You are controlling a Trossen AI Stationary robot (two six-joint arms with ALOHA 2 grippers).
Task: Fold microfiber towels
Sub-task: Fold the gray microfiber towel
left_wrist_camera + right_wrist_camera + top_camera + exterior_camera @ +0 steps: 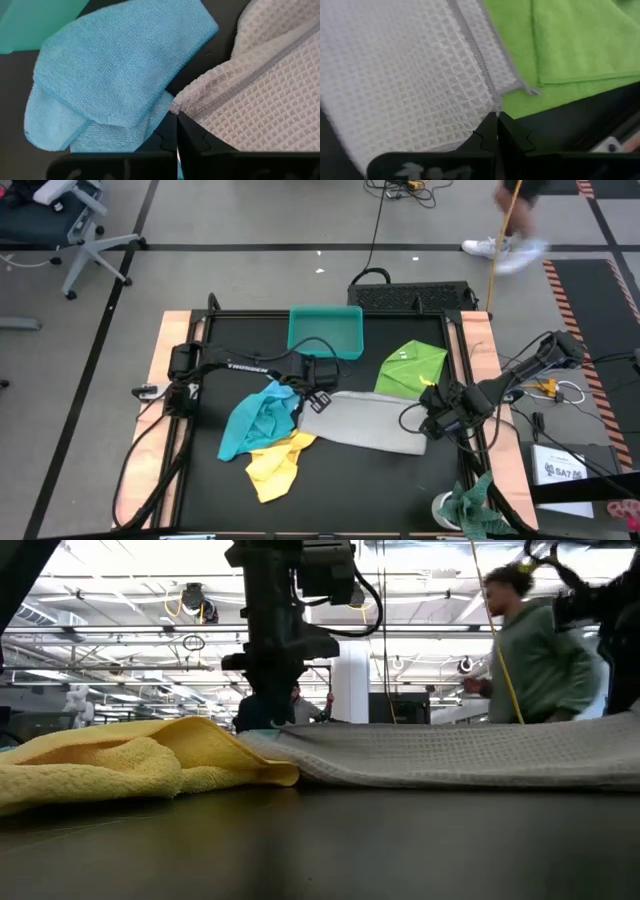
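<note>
High view, grey towel (365, 423) lying mid-table between both arms, left gripper (312, 402) clenched on its left corner, right gripper (432, 417) pinching the right corner, blue towel (255, 420), yellow towel (277, 461), green towel (410, 368) nearby

Waffle-weave towel (365, 423): spread mid-table, its long side running left to right between the two grippers.
Left gripper (307, 402): at the waffle-weave towel's left end, pinching its corner.
Right gripper (432, 420): at that towel's right end, pinching its corner.
Folded towel (411, 367): behind the waffle-weave towel, toward the right, the two edges touching.
Tray (325, 330): at the table's back edge, left of the folded towel.
Crumpled towel (258, 420): just left of the waffle-weave towel, under the left arm.
Front towel (277, 463): before the crumpled towel, partly under it.
Rag (478, 505): at the front right corner, on the table's edge.
</note>
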